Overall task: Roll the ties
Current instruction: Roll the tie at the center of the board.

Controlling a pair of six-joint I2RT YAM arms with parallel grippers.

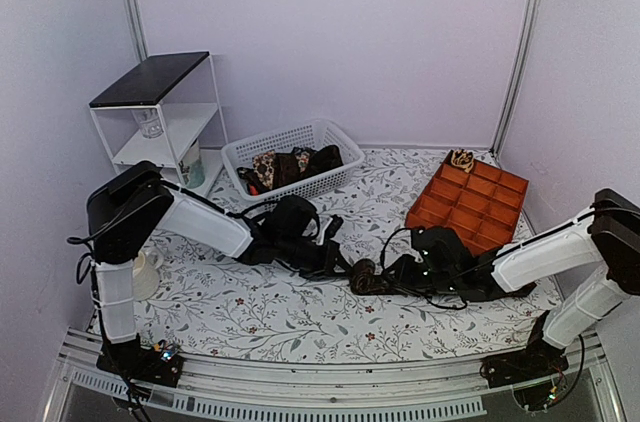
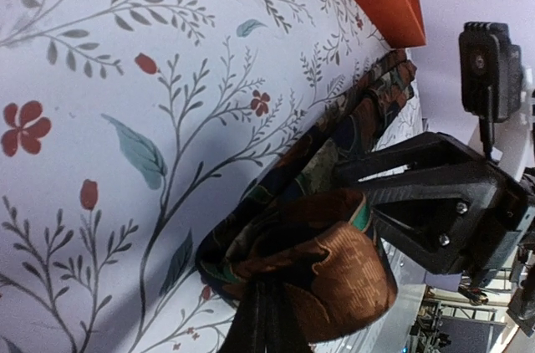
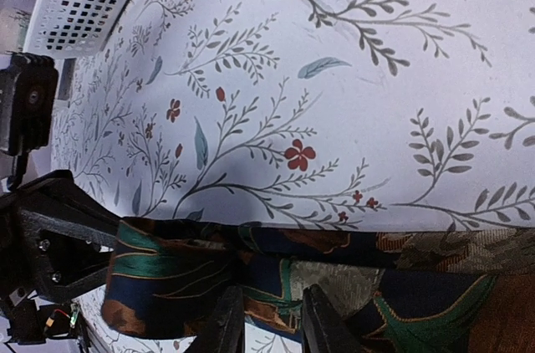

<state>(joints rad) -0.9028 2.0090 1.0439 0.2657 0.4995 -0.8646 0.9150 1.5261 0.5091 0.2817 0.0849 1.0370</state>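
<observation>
Top, left wrist and right wrist views. Two arms meet over a flowered cloth (image 1: 260,307) near the middle of the table.

The tie (image 1: 365,277) lies on the cloth between the two grippers. It is dark, printed in green, rust and brown. One end is wound into a loose roll, and the rest runs flat along the cloth toward the right arm.

The left gripper (image 2: 261,321) reaches in from the left. Its fingers are pressed together on the tie at the core of the roll, with folds of rust fabric bulging around them.

The right gripper (image 3: 274,324) reaches in from the right, just beside the roll. Its fingers (image 3: 322,324) stand a narrow gap apart, opening just over the tie. In the left wrist view its black fingers stand apart beside the roll on the far side.

A white basket (image 1: 330,132) stands behind the left arm and holds loose ties (image 1: 290,164) in a heap. An orange tray (image 1: 480,210) divided into compartments sits behind the right arm, with a rolled tie (image 1: 462,159) in its far corner compartment. A white shelf (image 1: 150,79) with a dark top stands in the far left corner.
</observation>
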